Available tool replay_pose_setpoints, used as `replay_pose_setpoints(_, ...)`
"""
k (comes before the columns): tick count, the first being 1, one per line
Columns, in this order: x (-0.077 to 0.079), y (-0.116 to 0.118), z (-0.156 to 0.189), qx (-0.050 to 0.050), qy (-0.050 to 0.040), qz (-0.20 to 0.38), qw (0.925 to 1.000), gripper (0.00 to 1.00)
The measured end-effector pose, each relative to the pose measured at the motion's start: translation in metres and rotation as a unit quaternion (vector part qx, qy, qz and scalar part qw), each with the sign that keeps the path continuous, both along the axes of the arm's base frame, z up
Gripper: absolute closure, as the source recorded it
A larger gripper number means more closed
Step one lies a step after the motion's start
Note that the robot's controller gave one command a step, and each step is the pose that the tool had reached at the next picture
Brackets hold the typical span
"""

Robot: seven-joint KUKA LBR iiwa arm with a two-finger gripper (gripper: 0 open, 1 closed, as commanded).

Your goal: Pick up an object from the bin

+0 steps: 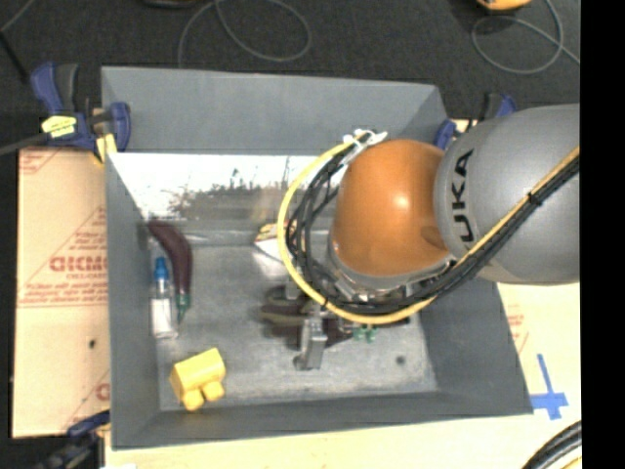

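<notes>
Grey and metallic, the gripper (311,345) hangs low over the middle of the bin (459,360), under the arm's glossy orange cover (386,218) and a loop of black and yellow cables (298,262). The wrist hides it from above, so whether it is open or closed, and whether it has hold of anything, cannot be told. Touching its left side lies a dark, flat, blocky piece (278,316); it is unclear whether that piece is loose on the speckled grey floor. A small green bit (366,335) peeks out just to the right, under the wrist. Well apart, in the near left corner, sits a yellow plastic block (198,379) with rounded lumps. Along the left wall lie a dark maroon curved strip (172,247) and, beside it, a clear tube with a blue band (161,296). A white scrap (268,249) shows farther back, partly covered by the cables.
</notes>
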State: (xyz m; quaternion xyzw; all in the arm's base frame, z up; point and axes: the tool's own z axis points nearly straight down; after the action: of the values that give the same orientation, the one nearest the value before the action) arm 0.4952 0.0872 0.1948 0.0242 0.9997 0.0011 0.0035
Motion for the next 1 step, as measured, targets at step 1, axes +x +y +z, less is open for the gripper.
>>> replay_pose_setpoints(1,-0.0003,-0.0148,-0.0373,0.0,0.003,-0.024,0.9997,0.0)
